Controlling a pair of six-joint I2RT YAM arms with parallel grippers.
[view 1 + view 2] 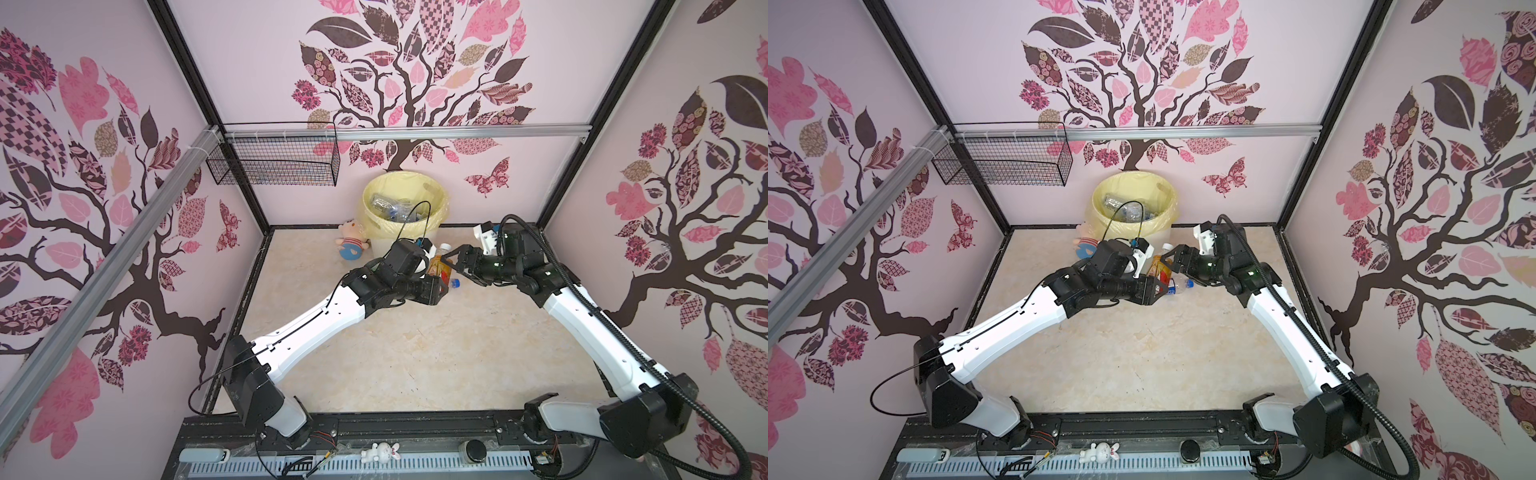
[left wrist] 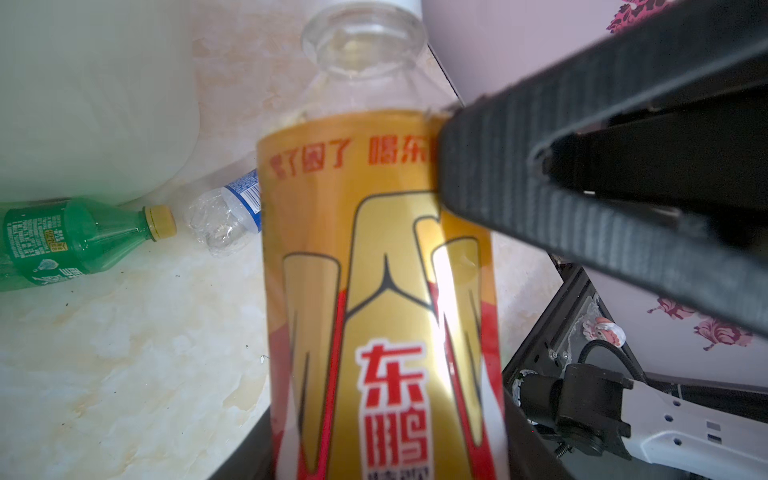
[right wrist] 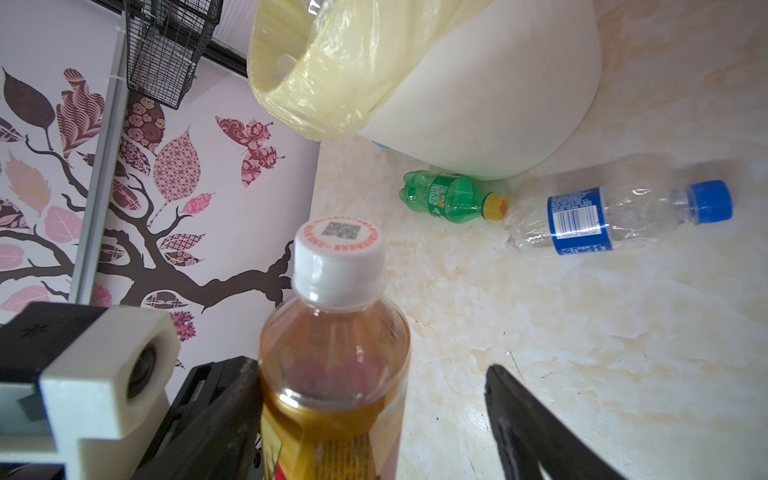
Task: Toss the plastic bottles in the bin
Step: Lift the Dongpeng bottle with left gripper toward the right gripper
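Note:
A plastic bottle with a gold and red label and a white cap stands roughly upright just in front of the bin. My left gripper is shut on its lower body. My right gripper is open around its shoulder. One finger touches the label and the other stands apart from it. Several clear bottles lie inside the bin.
On the floor by the bin's foot lie a green bottle and a clear blue-labelled bottle. A plush doll sits left of the bin. A black wire basket hangs on the back wall.

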